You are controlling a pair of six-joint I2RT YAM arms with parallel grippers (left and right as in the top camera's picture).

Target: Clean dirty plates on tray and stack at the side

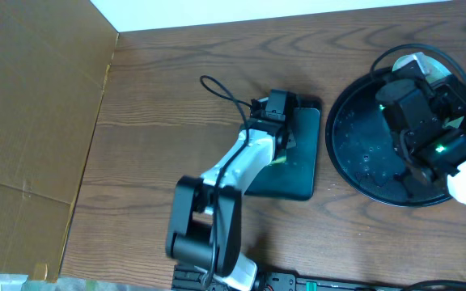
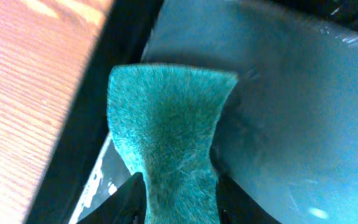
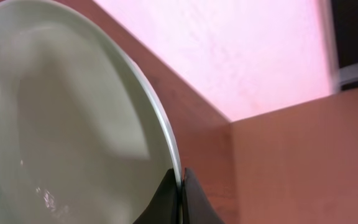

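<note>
- Where the overhead camera looks down, large round black raised-rim tray sits at table right, with white round shallow plate at its far edge. Smaller rectangular dark tray lies centre, under left arm.
- Left wrist: teal fibrous scouring pad sits between left gripper fingers; gripped or released, cannot tell.
- Right wrist: right gripper jaws are clenched on plate rim, plate tilted.

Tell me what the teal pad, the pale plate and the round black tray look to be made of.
The pad: matted teal fibres, fuzzy and matte, likely a synthetic scouring pad.
The plate: smooth and glossy with soft highlights and a thin rim; glazed ceramic or melamine, the look leaves it open.
The round tray: black, shiny, speckled with bright glints, probably plastic.
</note>
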